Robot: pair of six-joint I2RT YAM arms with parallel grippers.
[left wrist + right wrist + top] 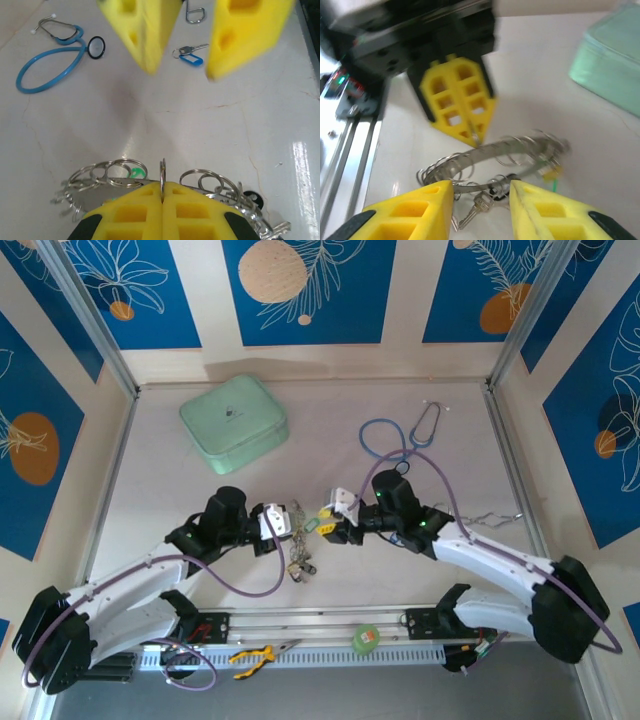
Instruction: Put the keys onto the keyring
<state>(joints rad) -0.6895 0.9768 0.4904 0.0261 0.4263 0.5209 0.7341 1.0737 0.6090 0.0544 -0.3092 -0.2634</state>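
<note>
Top view: the left tool (278, 523) and right tool (330, 523) meet nose to nose mid-tabletop (320, 445). The keyring (298, 535) is between them, with a clump of keys (303, 564) trailing toward 6 o'clock. A mint case (233, 423) sits at 11 o'clock, a stethoscope (400, 435) at 1 o'clock. The layout reads well here; the grip does not.

Left wrist view: this supplies the grip. The left tool (162, 189) at 6 o'clock is pressed together, pinching the keyring (162, 170) by its thin edge so it stands upright. Small split rings (115, 170) fan out to 8 and 4 o'clock. The right tool (181, 72) at 12 o'clock is spread and holds nothing. Beyond it lies a loose blue-tagged key (190, 56), well apart from the keyring. Likely trouble: so narrow a pinch may let the keyring swivel or slip if the right tool nudges it.

Right wrist view: from the opposite side, the keyring (520, 145) curves toward 3 o'clock, the left tool (472, 132) clamping it near centre. The right tool (481, 186) has its fingers apart at 6 o'clock, straddling keys (477, 205) below the keyring. Closing here could snag a split ring rather than a key, dragging the whole bunch
</note>
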